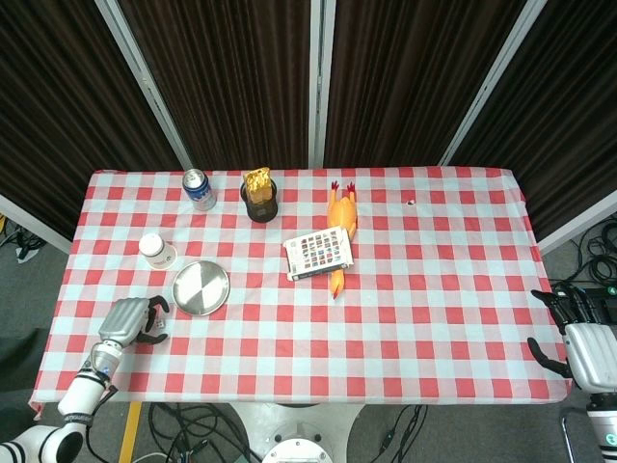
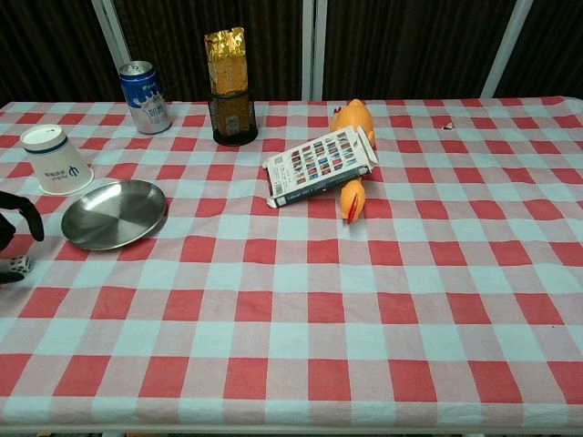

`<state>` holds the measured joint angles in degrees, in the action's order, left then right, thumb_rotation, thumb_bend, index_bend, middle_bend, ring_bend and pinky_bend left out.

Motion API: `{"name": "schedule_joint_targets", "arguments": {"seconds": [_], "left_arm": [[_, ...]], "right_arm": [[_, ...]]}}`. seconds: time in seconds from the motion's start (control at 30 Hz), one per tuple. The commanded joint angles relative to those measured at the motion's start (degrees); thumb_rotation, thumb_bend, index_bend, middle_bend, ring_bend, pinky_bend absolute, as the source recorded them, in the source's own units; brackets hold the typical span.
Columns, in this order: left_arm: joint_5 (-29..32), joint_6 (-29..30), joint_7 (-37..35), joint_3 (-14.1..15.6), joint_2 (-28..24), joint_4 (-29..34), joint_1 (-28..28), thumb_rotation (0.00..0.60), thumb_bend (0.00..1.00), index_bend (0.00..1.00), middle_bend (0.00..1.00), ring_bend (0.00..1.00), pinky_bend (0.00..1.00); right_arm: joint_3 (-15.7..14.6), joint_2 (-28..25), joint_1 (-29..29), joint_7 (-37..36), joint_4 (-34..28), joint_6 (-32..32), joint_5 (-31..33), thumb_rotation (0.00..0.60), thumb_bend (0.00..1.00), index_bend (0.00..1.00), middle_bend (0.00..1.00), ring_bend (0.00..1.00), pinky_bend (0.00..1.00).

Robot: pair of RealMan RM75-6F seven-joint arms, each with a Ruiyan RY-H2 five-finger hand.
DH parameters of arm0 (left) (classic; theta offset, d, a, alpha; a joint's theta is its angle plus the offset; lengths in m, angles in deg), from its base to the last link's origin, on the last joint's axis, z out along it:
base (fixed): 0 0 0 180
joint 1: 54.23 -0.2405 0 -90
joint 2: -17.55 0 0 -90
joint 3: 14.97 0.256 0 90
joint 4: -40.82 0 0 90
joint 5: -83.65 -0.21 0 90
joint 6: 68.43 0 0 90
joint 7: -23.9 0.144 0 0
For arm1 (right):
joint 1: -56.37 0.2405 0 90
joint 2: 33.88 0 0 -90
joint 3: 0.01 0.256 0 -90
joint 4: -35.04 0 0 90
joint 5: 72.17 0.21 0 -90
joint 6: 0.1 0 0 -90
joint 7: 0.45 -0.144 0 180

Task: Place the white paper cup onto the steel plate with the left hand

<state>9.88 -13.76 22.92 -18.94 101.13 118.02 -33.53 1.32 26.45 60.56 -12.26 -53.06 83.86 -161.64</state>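
The white paper cup (image 1: 156,251) stands upside down near the table's left edge, just behind and left of the steel plate (image 1: 201,287); in the chest view the cup (image 2: 56,162) and plate (image 2: 114,214) sit at the far left. My left hand (image 1: 131,319) hovers over the table's front left part, in front of the cup and left of the plate, fingers apart and holding nothing. Only its dark fingers (image 2: 22,208) enter the chest view at the left edge. My right hand (image 1: 584,344) hangs open off the table's right front corner.
A small white die (image 2: 18,265) lies beside the left hand. A blue can (image 1: 199,189) and a dark holder with a gold packet (image 1: 259,196) stand at the back. A rubber chicken (image 1: 339,224) and a printed box (image 1: 318,255) lie mid-table.
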Motion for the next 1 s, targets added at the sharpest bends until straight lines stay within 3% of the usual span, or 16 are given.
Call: {"name": "schedule_joint_targets", "arguments": {"seconds": [0.03, 0.57, 0.77, 1.0], "left_arm": [[2.2, -0.6, 1.2, -0.5, 1.0, -0.4, 0.3, 0.600, 0.22, 0.44, 0.79, 0.84, 0.95], [6.5, -0.3, 4.4, -0.2, 1.9, -0.8, -0.1, 0.600, 0.29, 0.49, 0.80, 0.85, 0.95], [6.4, -0.6, 4.3, -0.1, 2.2, -1.3, 0.4, 0.600, 0.35, 0.57, 0.80, 0.85, 0.95], [4.2, 0.7, 2.5, -2.9, 1.4, 0.7, 2.7, 0.600, 0.37, 0.58, 0.80, 0.85, 0.95]], "right_arm": [[0.0, 0.0, 0.0, 0.1, 0.0, 0.0, 0.1, 0.600, 0.27, 0.15, 0.20, 0.00, 0.07], [0.0, 0.1, 0.3, 0.0, 0.1, -0.4, 0.2, 0.600, 0.27, 0.15, 0.20, 0.00, 0.07], [-0.1, 0.1, 0.0, -0.1, 0.2, -0.1, 0.2, 0.600, 0.27, 0.15, 0.20, 0.00, 0.07], [-0.2, 0.1, -0.1, -0.4, 0.4, 0.3, -0.1, 0.600, 0.27, 0.15, 0.20, 0.00, 0.07]]}}
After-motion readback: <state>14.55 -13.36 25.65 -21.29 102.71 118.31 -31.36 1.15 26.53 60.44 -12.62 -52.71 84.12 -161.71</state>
